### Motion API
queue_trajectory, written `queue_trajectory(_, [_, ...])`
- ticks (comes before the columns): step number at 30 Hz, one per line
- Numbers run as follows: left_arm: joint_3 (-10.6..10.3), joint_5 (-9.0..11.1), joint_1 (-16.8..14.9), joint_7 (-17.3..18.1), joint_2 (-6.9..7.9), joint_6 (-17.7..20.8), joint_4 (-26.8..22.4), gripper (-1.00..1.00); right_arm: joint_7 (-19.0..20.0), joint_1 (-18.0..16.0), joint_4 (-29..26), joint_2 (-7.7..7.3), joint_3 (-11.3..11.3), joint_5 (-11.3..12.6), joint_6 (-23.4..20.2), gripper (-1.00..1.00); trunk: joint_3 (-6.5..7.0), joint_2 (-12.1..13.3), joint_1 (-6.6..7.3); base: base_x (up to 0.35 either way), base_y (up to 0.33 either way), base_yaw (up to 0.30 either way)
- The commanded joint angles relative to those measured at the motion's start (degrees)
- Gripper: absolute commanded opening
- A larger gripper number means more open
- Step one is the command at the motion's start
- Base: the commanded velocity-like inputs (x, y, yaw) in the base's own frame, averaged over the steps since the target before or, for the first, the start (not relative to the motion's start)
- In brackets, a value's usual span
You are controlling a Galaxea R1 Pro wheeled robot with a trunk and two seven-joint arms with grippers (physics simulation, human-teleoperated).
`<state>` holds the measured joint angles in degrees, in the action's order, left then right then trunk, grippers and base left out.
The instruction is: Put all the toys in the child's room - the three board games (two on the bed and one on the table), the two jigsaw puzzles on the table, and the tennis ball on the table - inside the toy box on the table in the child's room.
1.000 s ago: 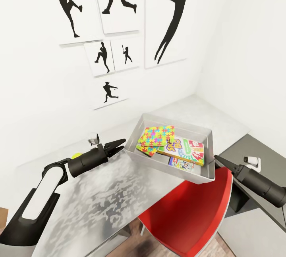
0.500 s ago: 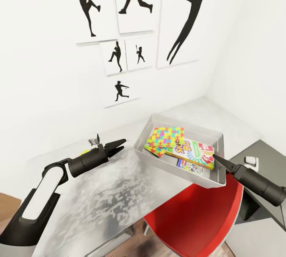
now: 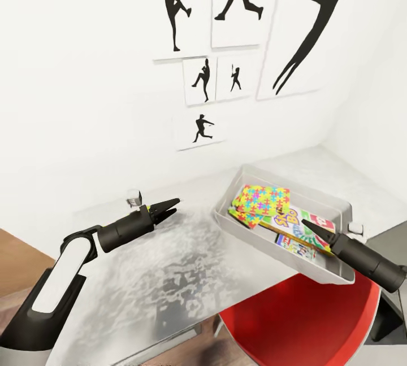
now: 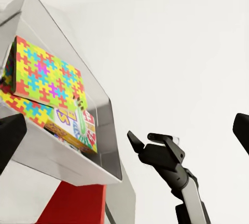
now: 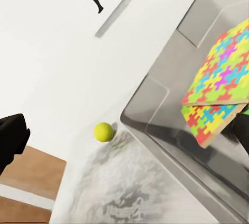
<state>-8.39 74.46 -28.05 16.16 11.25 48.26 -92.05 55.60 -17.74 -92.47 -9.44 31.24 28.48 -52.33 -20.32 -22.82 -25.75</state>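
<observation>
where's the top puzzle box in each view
Head view: the puzzle box lies at centre right, in the far end of the grey bin.
Left wrist view: upper left, inside the bin.
Right wrist view: right edge, inside the bin.
Shared landmark: the bin's rim.

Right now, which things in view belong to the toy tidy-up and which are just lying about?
Job:
toy box
jigsaw puzzles
Skip-Bo board game
smaller board game
tennis ball

Lying about:
table
red chair
baseball silhouette pictures
</observation>
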Motion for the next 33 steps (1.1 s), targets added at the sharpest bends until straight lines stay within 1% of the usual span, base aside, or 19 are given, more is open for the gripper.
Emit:
queue_trajectory(1, [0.0, -0.1, -0.1, 0.2, 0.02, 0.1, 0.0, 1.0, 0.1, 0.0, 0.0, -0.07, 0.1, 0.0, -0.3, 1.0, -0.08, -0.1, -0.03, 0.0, 0.0, 0.272])
queue_trajectory(8, [-0.2, -0.1, -0.1, 0.1, 0.0, 0.1, 0.0, 1.0, 0.2, 0.2, -0.1, -0.37, 0.1, 0.1, -0.3, 1.0, -0.04, -0.1, -0.03, 0.0, 0.0, 0.102])
queue_trajectory(20, [-0.3, -0.1, -0.1, 0.2, 0.0, 0.2, 0.0, 1.0, 0.3, 0.2, -0.1, -0.48, 0.2, 0.1, -0.3, 1.0, -0.03, -0.1, -0.03, -0.015, 0.0, 0.018])
queue_trajectory(33, [0.0, -0.1, -0.1, 0.9, 0.0, 0.1, 0.0, 1.0, 0.5, 0.2, -0.1, -0.52, 0.4, 0.1, -0.3, 1.0, -0.03, -0.1, -0.03, -0.166, 0.076, 0.002])
